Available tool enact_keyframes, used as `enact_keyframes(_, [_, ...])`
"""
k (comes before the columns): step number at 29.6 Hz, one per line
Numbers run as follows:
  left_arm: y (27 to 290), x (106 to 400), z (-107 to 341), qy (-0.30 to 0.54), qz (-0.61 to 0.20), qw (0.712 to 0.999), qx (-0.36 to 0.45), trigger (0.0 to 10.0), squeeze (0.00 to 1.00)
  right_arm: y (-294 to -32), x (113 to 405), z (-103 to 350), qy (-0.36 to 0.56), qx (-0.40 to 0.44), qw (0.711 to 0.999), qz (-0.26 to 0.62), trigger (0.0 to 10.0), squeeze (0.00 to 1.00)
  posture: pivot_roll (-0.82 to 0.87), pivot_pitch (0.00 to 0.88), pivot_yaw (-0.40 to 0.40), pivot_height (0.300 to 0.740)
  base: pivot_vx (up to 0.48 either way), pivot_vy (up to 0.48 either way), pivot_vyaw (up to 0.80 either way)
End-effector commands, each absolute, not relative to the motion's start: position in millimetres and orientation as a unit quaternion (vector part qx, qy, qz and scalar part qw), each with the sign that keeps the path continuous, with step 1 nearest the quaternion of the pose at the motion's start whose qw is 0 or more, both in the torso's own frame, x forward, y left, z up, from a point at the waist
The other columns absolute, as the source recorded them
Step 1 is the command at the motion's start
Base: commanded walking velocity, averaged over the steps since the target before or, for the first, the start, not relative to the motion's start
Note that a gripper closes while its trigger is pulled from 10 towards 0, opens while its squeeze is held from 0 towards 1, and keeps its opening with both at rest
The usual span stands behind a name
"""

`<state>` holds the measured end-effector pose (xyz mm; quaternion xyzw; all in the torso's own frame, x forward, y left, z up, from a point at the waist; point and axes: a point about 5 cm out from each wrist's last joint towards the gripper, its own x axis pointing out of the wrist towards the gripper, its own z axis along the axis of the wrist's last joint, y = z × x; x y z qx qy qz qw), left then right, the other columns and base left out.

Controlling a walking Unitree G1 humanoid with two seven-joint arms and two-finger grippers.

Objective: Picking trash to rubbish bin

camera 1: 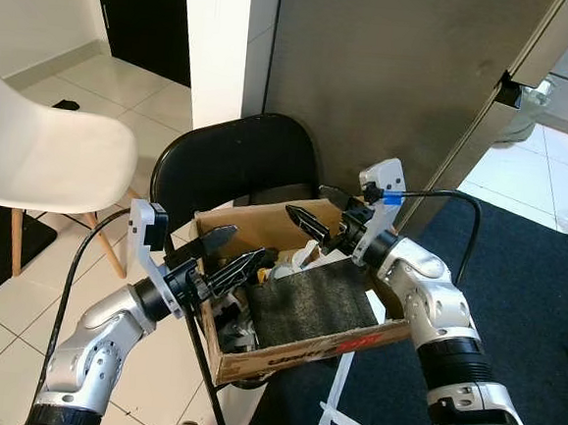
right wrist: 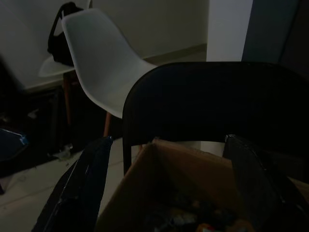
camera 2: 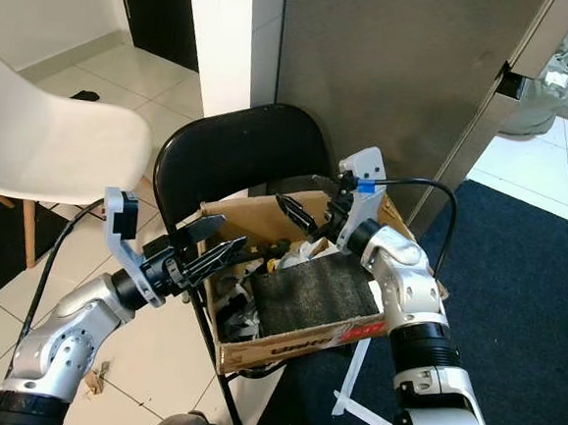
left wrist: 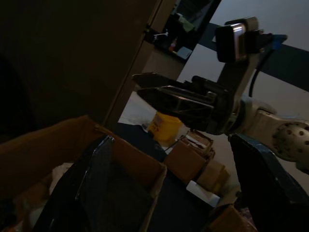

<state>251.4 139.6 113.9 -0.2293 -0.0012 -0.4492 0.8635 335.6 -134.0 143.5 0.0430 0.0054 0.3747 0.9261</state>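
Since both the left gripper [camera 1: 229, 256] and right gripper [camera 1: 313, 225] hover with jaws released (holding nothing) over the cardboard box [camera 1: 303, 347] overhanging the black chair [camera 1: 234, 159], a clumsy shove could tip it.

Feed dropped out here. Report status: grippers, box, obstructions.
Left gripper and right gripper open, empty, poised over cardboard box. Box sits on black chair, trash inside, dark mat on top. No obstruction visible.

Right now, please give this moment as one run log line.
left gripper: open, above cardboard box | right gripper: open, above box | box on black chair
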Motion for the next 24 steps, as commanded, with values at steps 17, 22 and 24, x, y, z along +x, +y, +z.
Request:
enact_keyframes(17, [139.1,255.5,110.1,0.012,-0.438,0.875,-0.206,10.0,0.00,-137.8,334.9,141.2,0.000,0.058,0.932,0.359,10.0,0.00,0.03,0.000,-0.043,0.740,-0.079,0.000,0.00])
enact_keyframes(22, [138.7,255.5,109.7,0.013,-0.439,0.875,-0.204,10.0,0.00,-137.6,334.9,140.8,0.001,0.058,0.932,0.358,10.0,0.00,0.03,0.000,-0.043,0.740,-0.303,0.000,0.00])
enact_keyframes(24, [138.6,255.4,109.6,0.013,-0.439,0.875,-0.203,10.0,0.00,-137.5,334.9,140.7,0.002,0.057,0.932,0.357,10.0,0.00,0.03,0.000,-0.043,0.740,-0.330,0.000,0.00])
